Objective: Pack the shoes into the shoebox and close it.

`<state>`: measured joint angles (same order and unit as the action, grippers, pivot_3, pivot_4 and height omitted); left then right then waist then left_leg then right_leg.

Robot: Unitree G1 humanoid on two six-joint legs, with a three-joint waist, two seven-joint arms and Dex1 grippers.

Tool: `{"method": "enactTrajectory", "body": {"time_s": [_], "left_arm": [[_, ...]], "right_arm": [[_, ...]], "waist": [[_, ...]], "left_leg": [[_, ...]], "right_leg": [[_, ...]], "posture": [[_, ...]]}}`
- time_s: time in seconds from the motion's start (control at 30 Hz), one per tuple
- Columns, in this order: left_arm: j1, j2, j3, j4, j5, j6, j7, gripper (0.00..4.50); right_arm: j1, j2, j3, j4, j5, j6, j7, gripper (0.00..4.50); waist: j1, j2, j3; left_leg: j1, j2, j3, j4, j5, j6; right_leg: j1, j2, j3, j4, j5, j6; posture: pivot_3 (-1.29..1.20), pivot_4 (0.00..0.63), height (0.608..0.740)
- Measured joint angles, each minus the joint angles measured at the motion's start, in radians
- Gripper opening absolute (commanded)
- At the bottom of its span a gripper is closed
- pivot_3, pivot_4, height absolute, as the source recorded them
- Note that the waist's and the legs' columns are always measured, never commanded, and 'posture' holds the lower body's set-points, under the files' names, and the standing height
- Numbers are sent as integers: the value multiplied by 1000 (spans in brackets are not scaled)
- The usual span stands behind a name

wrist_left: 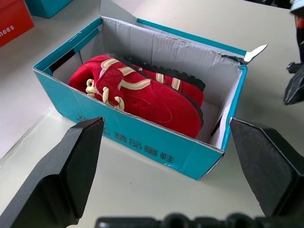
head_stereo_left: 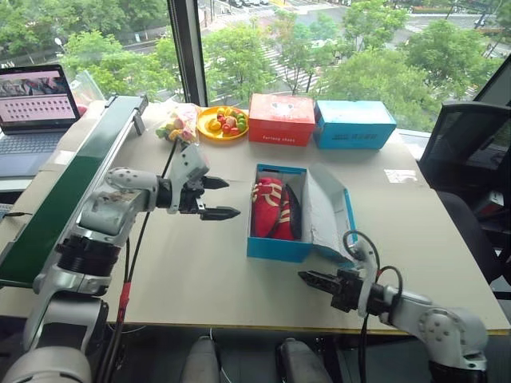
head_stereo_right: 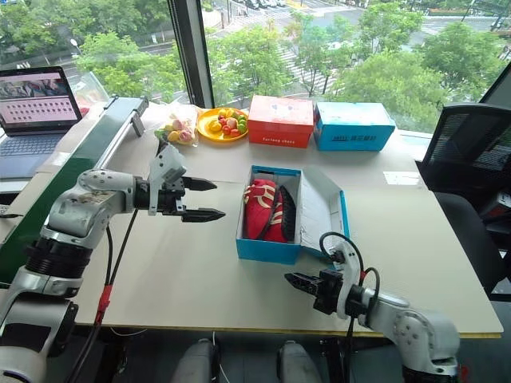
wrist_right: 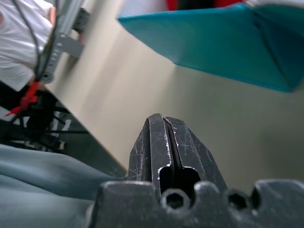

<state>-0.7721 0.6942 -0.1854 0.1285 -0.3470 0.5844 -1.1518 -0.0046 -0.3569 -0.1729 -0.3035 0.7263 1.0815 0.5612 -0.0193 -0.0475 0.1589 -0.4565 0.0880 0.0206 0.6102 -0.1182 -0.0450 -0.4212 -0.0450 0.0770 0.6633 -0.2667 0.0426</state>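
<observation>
The shoebox (head_stereo_left: pixel 275 249) stands open in the middle of the table, its lid (head_stereo_left: pixel 323 211) leaning out to the right. Both red shoes (head_stereo_left: pixel 270 209) lie inside it, side by side; in the left wrist view the shoes (wrist_left: pixel 142 92) fill most of the white interior. My left gripper (head_stereo_left: pixel 231 198) hovers open to the left of the box, pointing at it, with nothing between its fingers. My right gripper (head_stereo_left: pixel 307 278) is shut and empty, low near the table's front edge, just in front of the box's near right corner (wrist_right: pixel 213 42).
A red box (head_stereo_left: pixel 281 120), a plainer blue box (head_stereo_left: pixel 355 124) and a yellow plate of fruit (head_stereo_left: pixel 223 124) line the far edge. A green board (head_stereo_left: pixel 64 191) and a laptop (head_stereo_left: pixel 36 100) sit on the left. A black chair (head_stereo_left: pixel 471 152) stands on the right.
</observation>
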Motion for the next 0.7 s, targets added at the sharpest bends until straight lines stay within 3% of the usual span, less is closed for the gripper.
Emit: {"method": "enactTrajectory", "body": {"time_s": [0.1, 0.33, 0.47, 0.7], "left_arm": [[-1, 12, 1, 2, 13, 1, -9, 4500], [3, 32, 9, -5, 14, 7, -19, 4500], [7, 50, 14, -34, 13, 13, -18, 4500], [32, 58, 28, -48, 13, 32, -14, 4500]], "right_arm": [[-16, 32, 27, 180, -113, -202, 1, 18], [-120, 145, -83, 453, -115, -487, -2, 18], [-189, 192, -235, 588, -10, -575, -1, 18], [-220, 183, -373, 494, 228, -505, -3, 18]], "waist": [[-1, -1, 0], [-9, -6, -3], [-3, -4, -3], [0, 5, 1]], "left_leg": [[0, 0, 0, 0, 0, 0], [14, 0, -1, 1, -1, -1], [16, 0, 0, -2, -5, -8], [10, 0, 0, -4, 1, 1]], "right_leg": [[0, 0, 0, -1, 0, 0], [17, 0, -1, -6, -1, -2], [20, -1, 0, -15, 2, -5], [16, 1, 2, -12, 5, 0]], "posture": [[0, 150, 740], [0, 150, 740], [0, 150, 740], [0, 150, 740]]}}
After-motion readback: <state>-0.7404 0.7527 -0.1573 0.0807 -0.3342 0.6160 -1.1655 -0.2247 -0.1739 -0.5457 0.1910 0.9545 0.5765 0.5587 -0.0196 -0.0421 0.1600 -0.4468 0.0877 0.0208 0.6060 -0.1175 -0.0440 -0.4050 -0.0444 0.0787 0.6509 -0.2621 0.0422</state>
